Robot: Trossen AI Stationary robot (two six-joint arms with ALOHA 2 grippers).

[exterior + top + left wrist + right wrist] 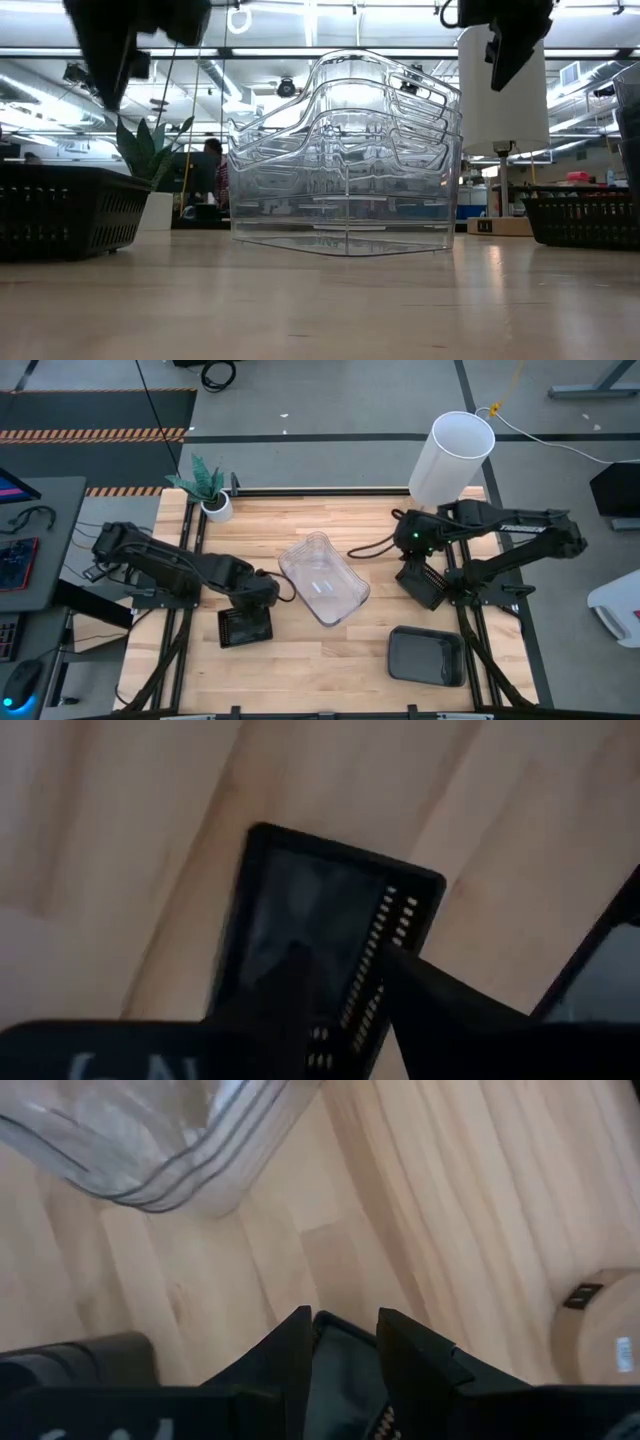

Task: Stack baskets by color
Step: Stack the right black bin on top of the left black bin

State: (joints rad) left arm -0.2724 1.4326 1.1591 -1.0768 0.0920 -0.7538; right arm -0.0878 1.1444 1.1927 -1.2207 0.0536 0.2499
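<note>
Seen from above, a pale wooden table [330, 660] holds a nested stack of clear baskets [324, 578] at its centre, smooth transparent plastic with rounded corners. The left gripper [262, 600] sits over a small black slatted basket [245, 627] on the left side. The right gripper [420, 565] is above a second black slatted basket [424, 582] on the right side. A smoky-grey basket [427, 656] lies near the front right corner, apart from the others.

The table-height view alone shows the clear stack's layered rims and cut-out handles, and the open lattice walls of the black baskets standing at either edge of the picture.

The left wrist view shows what the overhead cannot: its two dark fingers [420, 995] stand slightly apart, above the slatted wall of the black basket. The right wrist view shows its fingers [300, 1345] narrowly spread well above its own black basket, not pinching it.

A tall white cylinder lamp shade [452, 458] and a small white pot with a green plant [212, 495] stand along the back edge.
</note>
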